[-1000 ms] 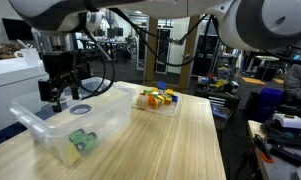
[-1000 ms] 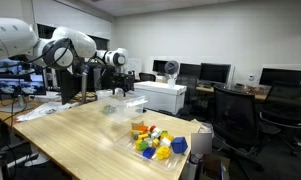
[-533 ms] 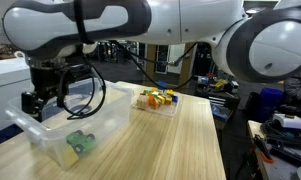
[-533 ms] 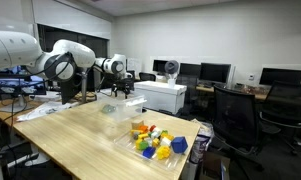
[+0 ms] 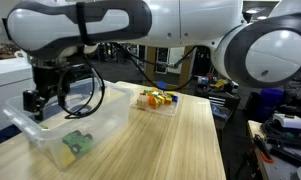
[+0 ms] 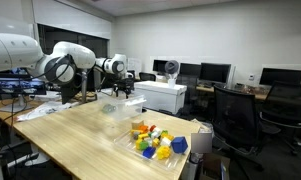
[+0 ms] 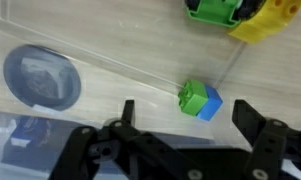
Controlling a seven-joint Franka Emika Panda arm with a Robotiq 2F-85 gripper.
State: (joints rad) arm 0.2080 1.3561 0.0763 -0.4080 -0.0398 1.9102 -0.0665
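Observation:
My gripper [image 7: 188, 125] is open and empty, its two black fingers [image 7: 125, 112] spread wide. It hangs over the near end of a clear plastic bin [image 5: 118, 93]. Between and just beyond the fingers, a small green and blue block [image 7: 200, 100] lies on the bin floor. A grey round disc [image 7: 40, 78] lies to its left. A green and yellow toy [image 7: 230, 12] sits at the top edge of the wrist view, and also shows in an exterior view [image 5: 75, 143]. The gripper shows in both exterior views [image 5: 36, 102] [image 6: 122, 92].
A second clear tray of coloured blocks [image 5: 158, 100] [image 6: 155, 142] stands on the wooden table [image 5: 180, 140] beyond the bin [image 6: 115, 110]. Office chairs, desks and monitors [image 6: 215, 72] surround the table. A blue object [image 7: 25, 135] shows at the wrist view's lower left.
Over the last second the arm has swung left along the bin, carrying the open gripper toward the bin's near end. In the last half second it has barely moved.

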